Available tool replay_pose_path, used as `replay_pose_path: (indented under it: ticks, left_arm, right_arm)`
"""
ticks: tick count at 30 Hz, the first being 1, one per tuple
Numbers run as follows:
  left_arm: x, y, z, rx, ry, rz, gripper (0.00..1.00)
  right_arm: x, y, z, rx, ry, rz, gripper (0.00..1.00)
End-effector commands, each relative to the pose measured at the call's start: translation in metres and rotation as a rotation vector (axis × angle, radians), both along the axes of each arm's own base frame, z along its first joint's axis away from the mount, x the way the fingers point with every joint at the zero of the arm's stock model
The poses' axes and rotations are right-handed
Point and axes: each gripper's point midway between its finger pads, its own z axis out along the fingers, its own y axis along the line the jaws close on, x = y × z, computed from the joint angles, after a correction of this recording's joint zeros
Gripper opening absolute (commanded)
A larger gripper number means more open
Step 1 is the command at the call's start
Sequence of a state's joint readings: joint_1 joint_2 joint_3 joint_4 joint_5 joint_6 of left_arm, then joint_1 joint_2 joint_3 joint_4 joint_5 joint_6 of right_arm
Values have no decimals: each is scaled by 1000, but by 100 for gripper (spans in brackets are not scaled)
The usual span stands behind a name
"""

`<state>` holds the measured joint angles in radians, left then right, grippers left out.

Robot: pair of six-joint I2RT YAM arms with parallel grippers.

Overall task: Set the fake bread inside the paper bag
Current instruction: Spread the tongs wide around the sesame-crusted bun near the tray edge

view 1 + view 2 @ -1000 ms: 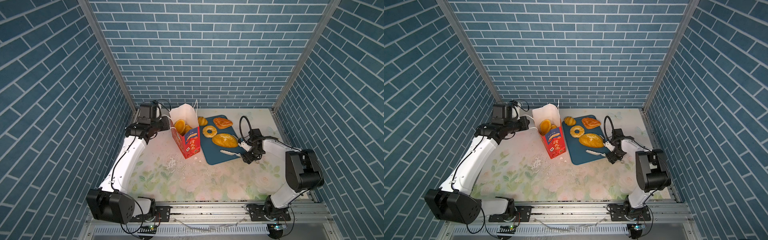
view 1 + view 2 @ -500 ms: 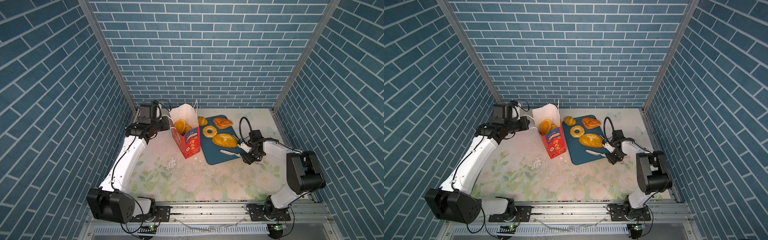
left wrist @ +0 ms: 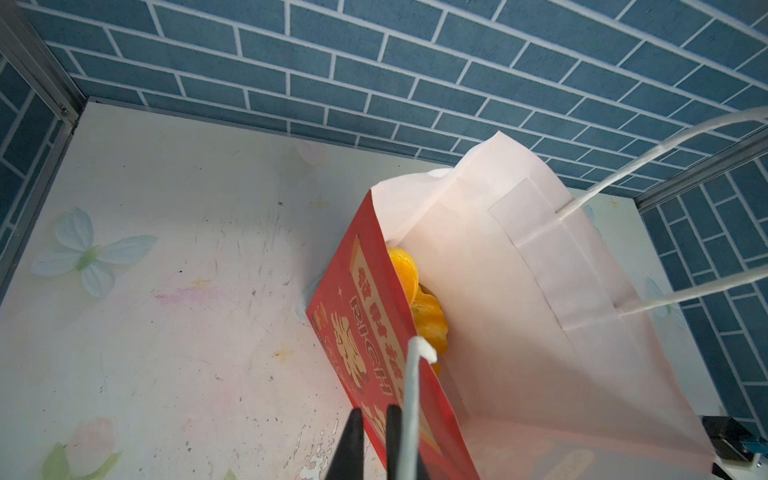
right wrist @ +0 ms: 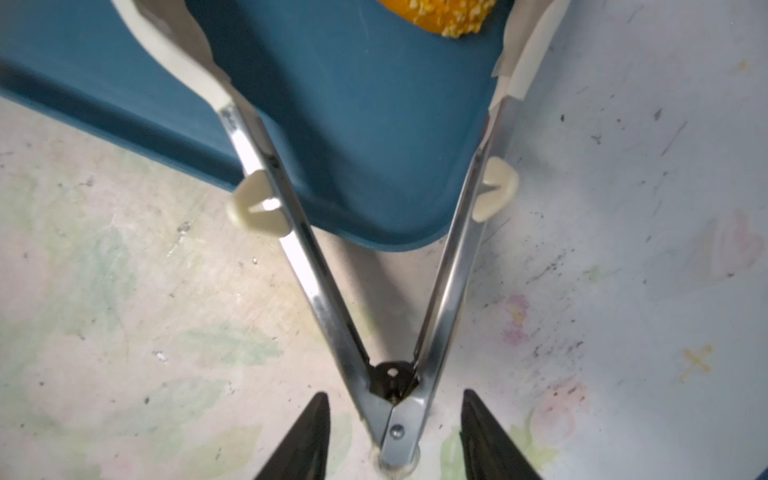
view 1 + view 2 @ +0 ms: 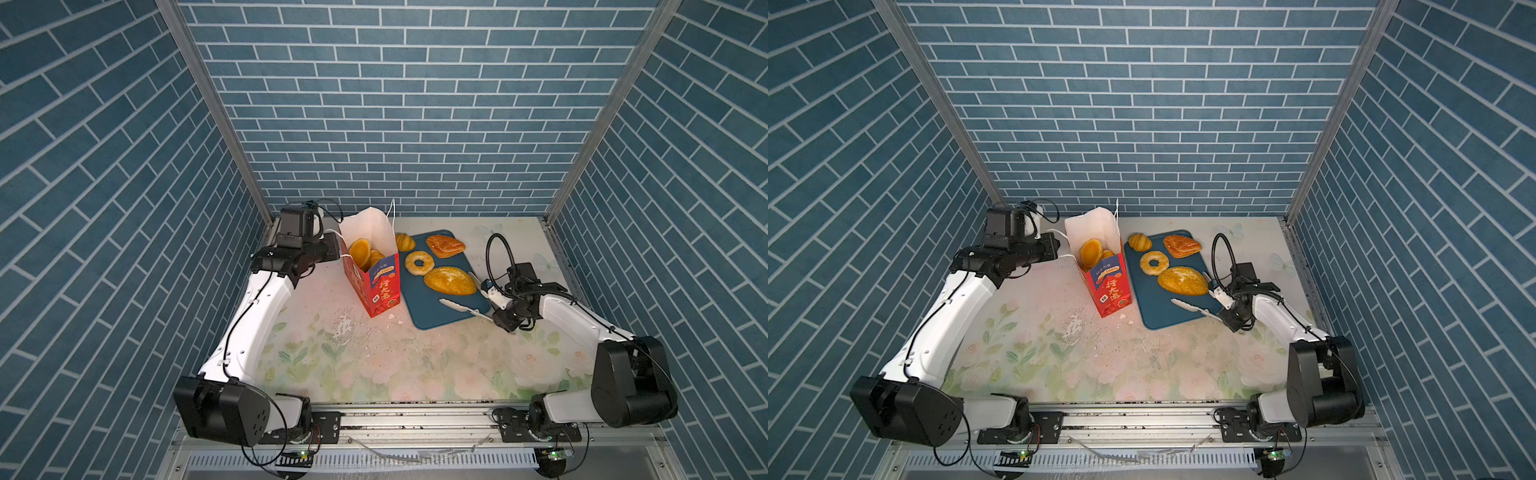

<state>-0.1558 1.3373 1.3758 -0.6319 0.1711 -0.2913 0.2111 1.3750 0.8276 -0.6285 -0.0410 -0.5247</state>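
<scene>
Left arm [image 5: 257,316] out level; my left jaws pinch the bag [image 5: 382,286] handle [image 3: 411,395]. Right arm [image 5: 573,320] low; my right jaws stand open, tongs [image 4: 316,291] hinge between them, untouched.

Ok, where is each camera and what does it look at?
Top views: high above the front, looking down on the table; both arms show whole.
Left wrist: on the left arm, facing into the bag; left gripper tips show.
Right wrist: on the right arm, facing tongs and tray; right gripper open.
Shared: bag, tongs also in both top views.
</scene>
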Motion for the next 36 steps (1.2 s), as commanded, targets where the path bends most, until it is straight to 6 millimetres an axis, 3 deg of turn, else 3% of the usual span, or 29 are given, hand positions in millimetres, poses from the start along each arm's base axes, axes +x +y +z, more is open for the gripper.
replay_pose_path:
  ticks: [1,6,10,14,19,24,31,36]
  left_arm:
    - [4,-4,7,-10,-22,-20,13]
    - [4,-6,6,-14,-20,-26,14]
    - [3,-4,7,-6,-24,-22,14]
    - [2,-3,8,-2,-26,-20,14]
    - [1,-1,10,4,-28,-14,13]
    - [2,-1,9,6,-22,-13,14]
    - [2,-3,8,8,3,-24,14]
    - [4,-2,8,14,-11,-23,14]
  right_arm:
    - [-15,-3,-7,-16,35,16,54]
    - [-1,-1,-10,-15,29,16,65]
    - [12,-5,-28,-67,60,12,67]
    - [13,-1,-45,-60,110,53,60]
    - [7,-6,-47,-86,106,75,50]
    - [2,-11,-37,-105,73,72,37]
    - [-11,-20,-2,-127,26,6,36]
    - [-23,-31,12,-156,-2,-40,35]
